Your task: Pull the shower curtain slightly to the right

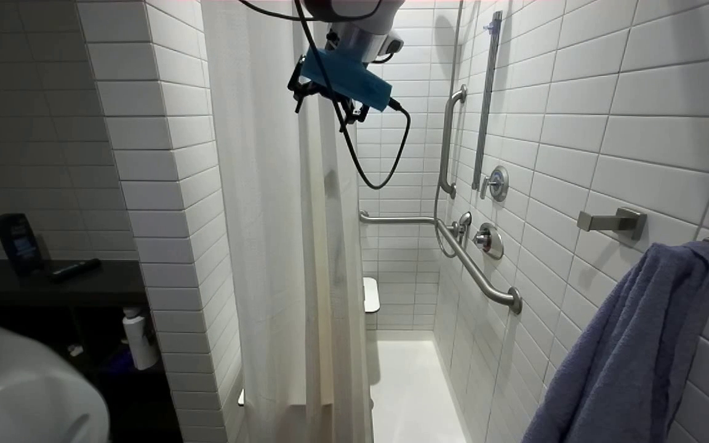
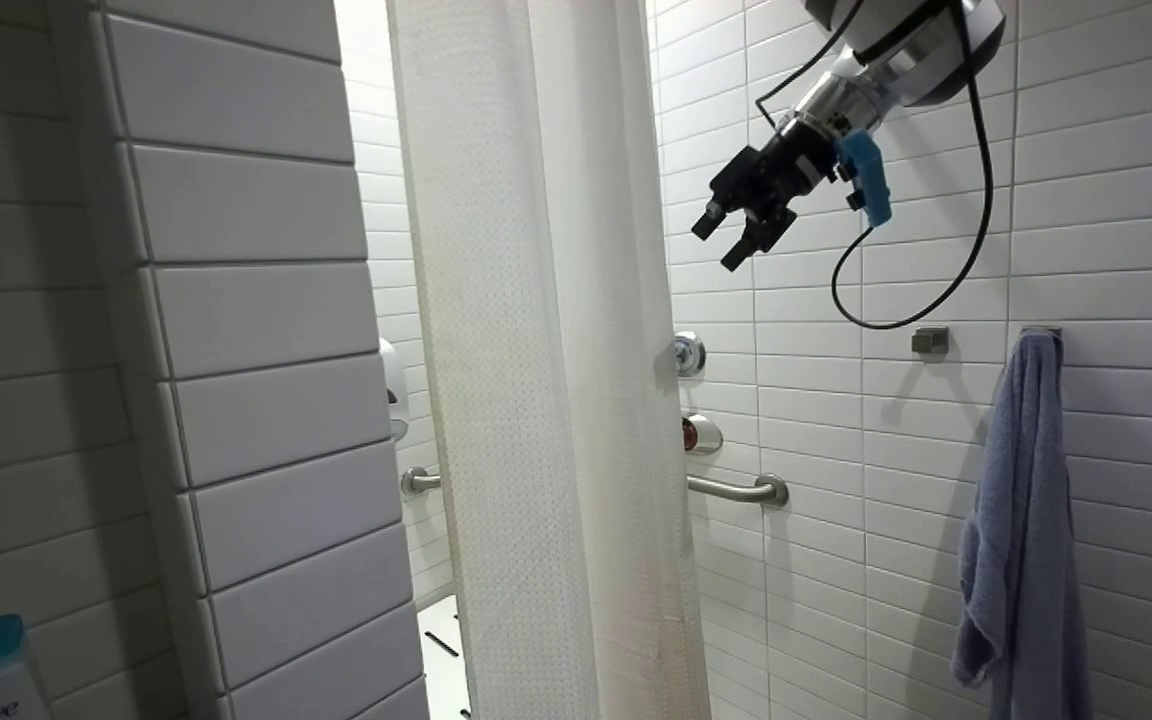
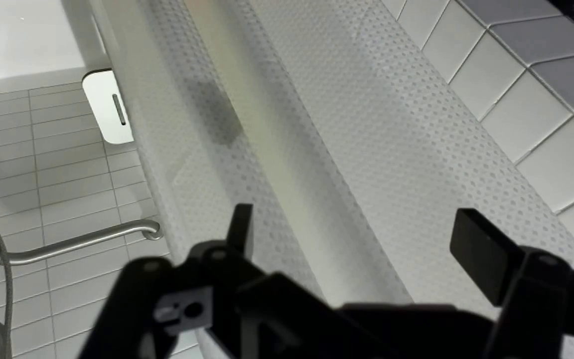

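Your gripper (image 3: 361, 234) sat nearest in wrist view, base blurred, cut off; jaws stood wide apart, held nothing. Shower curtain (image 2: 536, 350) hung beyond them, untouched, top and hem cropped in both exterior views, hiding part of grab bar (image 2: 733, 488). White shape (image 1: 22, 381) in exterior view: cut off, you couldn't identify it.

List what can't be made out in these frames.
Shower curtain: top and hem cut off by picture edges, both exterior views.
Robot arm: upper part cut off by top edge, both exterior views.
White panel: one side hidden by curtain, in an exterior view and wrist view.
Dark bottle-like item: markings too small to read, in an exterior view.
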